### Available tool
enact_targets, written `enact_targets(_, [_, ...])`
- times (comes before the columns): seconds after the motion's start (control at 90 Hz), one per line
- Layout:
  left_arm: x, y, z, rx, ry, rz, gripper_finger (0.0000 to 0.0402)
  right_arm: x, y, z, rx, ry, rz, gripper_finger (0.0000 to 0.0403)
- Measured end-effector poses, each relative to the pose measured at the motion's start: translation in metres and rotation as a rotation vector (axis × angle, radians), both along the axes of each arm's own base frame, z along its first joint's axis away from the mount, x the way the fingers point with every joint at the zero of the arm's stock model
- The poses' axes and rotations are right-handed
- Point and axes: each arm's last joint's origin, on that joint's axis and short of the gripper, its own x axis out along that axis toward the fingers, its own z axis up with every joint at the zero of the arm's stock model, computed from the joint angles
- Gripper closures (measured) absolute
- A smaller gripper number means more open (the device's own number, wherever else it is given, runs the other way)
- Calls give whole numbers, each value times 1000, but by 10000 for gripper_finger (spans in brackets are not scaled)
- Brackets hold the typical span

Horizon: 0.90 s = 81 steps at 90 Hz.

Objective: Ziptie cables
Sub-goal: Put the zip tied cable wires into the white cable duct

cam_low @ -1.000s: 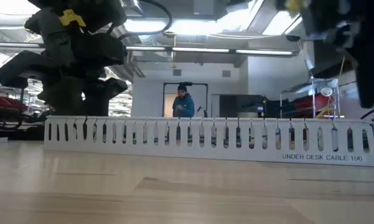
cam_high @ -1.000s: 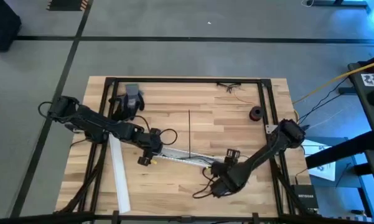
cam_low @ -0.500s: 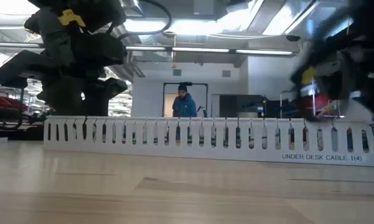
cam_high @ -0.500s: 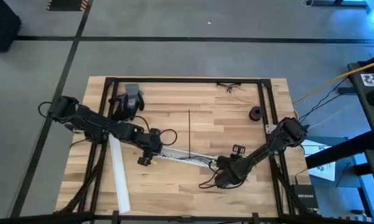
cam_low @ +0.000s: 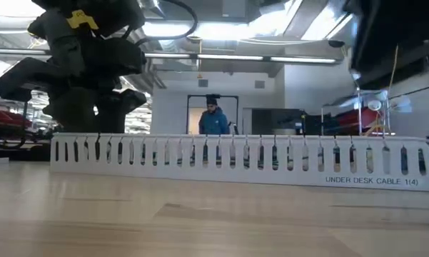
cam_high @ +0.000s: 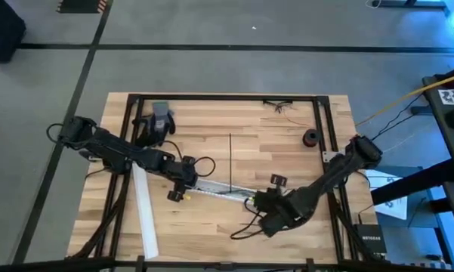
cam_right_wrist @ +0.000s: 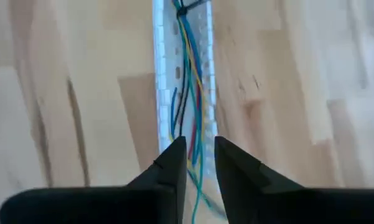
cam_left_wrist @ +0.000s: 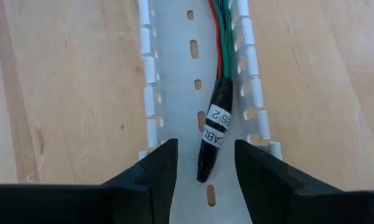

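A white slotted strip (cam_high: 223, 190) lies across the table's middle, and the cables (cam_left_wrist: 221, 50) run along its channel. Their black sleeved end (cam_left_wrist: 211, 134) bears a white label. My left gripper (cam_high: 187, 183) is open at the strip's left end. Its fingers stand on either side of that sleeve (cam_left_wrist: 205, 168), apart from it. My right gripper (cam_high: 258, 205) is over the strip's right end, open above the coloured cables (cam_right_wrist: 190, 74). Loose cable tails (cam_high: 243, 227) trail onto the table on the near side. The ziptie (cam_high: 230, 159) lies flat, its near end by the strip. My right gripper has several thin coloured wires of the cables (cam_right_wrist: 198, 146) loose below its two fingers, near where they leave the strip's right end. The fingers point along the strip toward the table's left. A yellow wire (cam_low: 395, 86) rises steeply from the strip toward the gripper.
A second white strip (cam_high: 144, 215) lies near the left. A grey glove (cam_high: 161, 119), a black roll (cam_high: 310, 138) and a few thin wires (cam_high: 279, 106) sit toward the far side. A black frame (cam_high: 227, 97) borders the table. A person (cam_low: 214, 121) stands far behind.
My right gripper has risen above the strip's right end, going out of the top of the low view, open above the wires. The loose cable tails on the near side have shifted toward the table's left.
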Motion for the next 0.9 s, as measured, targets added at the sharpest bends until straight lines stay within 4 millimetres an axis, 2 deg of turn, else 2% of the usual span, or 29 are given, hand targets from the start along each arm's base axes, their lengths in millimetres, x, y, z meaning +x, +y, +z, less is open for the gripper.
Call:
enact_targets(0.2, [0,0,0,-1,3,3,247,-2,-17,-34,79,89,-37,397])
enact_targets(0.389, [0,0,0,-2,5,2,247,-11,-17,-69,231,125,-23,395])
enact_targets(0.533, [0,0,0,-5,-2,0,247,-20,-25,-83,201,145,-102,400])
enact_targets(0.689, [0,0,0,-3,-2,-1,247,-17,-25,-73,182,173,-103,400])
enact_targets(0.9, [0,0,0,0,-2,-2,247,-7,-18,-23,133,224,-50,402])
